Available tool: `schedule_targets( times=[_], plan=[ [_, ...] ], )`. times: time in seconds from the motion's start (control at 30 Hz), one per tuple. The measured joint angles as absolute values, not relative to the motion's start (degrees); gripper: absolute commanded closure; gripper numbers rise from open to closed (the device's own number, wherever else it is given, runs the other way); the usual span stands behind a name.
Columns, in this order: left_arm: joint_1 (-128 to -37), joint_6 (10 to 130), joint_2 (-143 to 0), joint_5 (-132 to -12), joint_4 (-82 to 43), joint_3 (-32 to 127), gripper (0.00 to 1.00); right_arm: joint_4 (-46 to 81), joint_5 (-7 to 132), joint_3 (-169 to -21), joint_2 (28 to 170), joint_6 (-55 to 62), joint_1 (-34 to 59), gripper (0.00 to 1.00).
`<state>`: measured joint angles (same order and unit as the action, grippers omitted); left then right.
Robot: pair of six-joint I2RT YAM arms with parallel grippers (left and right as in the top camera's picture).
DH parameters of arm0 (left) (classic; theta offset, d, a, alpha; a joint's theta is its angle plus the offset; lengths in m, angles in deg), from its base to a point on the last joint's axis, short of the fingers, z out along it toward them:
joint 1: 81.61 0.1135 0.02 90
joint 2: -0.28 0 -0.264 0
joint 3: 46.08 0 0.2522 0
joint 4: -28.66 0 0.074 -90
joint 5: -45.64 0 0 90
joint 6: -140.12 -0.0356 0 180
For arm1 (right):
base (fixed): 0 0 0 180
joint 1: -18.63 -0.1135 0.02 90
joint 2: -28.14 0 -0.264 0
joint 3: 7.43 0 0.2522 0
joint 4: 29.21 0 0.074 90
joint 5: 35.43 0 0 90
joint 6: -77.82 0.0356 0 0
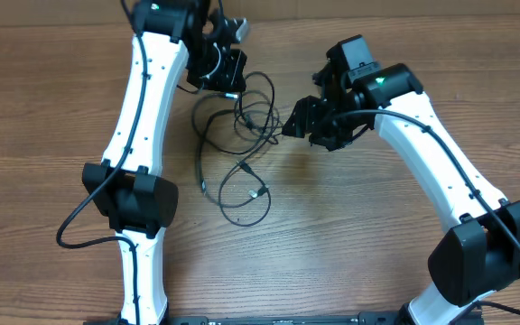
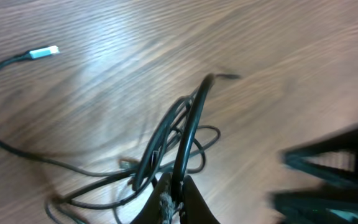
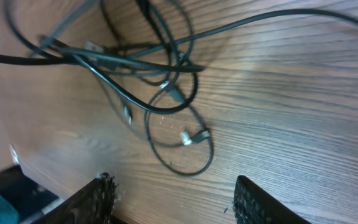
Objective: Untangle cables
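Observation:
The cables (image 1: 242,149) are thin black wires tangled in loose loops on the wooden table, with silvery plug tips at the lower end. My left gripper (image 1: 231,88) is shut on a strand at the tangle's upper edge; the left wrist view shows the wire (image 2: 188,124) pinched between its fingers (image 2: 178,196). My right gripper (image 1: 289,125) hangs at the tangle's right side, open and empty. In the right wrist view its two fingers (image 3: 176,199) stand wide apart, with the cable loops (image 3: 160,93) and a small plug (image 3: 187,138) ahead of them.
The wooden table (image 1: 377,235) spreads around the tangle. A light blue-tipped plug (image 2: 43,52) lies at the end of a strand in the left wrist view. The right gripper shows blurred at that view's right edge (image 2: 328,174).

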<state>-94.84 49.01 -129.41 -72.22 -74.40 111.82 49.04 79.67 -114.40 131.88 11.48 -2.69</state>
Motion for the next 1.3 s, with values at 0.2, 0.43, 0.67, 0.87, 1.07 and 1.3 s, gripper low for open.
schedule_targets(
  times=[0.2, 0.43, 0.67, 0.87, 1.07, 1.3],
  plan=[
    [-95.0, 50.7, -125.8, -75.1, -79.3, 116.3, 0.96, 45.5, 80.2, -114.4, 131.9, 6.1, -5.0, 0.41],
    [-95.0, 51.3, -124.9, -75.7, -80.6, 116.5, 0.96, 44.2, 83.1, -114.4, 131.9, -7.8, -5.2, 0.44],
    [-95.0, 51.5, -124.9, -75.7, -80.7, 116.5, 0.96, 40.0, 85.9, -113.8, 131.9, -16.4, -7.8, 0.51],
    [-95.0, 51.5, -124.9, -75.7, -80.7, 116.5, 0.96, 30.2, 85.4, -106.2, 132.0, -15.7, -10.4, 0.83],
    [-95.0, 51.5, -124.9, -74.9, -80.7, 116.5, 0.96, 33.4, 83.3, -105.4, 132.1, -12.4, -10.0, 0.96],
    [-92.1, 57.9, -124.9, -61.9, -81.7, 116.5, 0.96, 46.2, 82.8, -113.5, 121.1, -5.9, -4.4, 0.96]
  ],
)
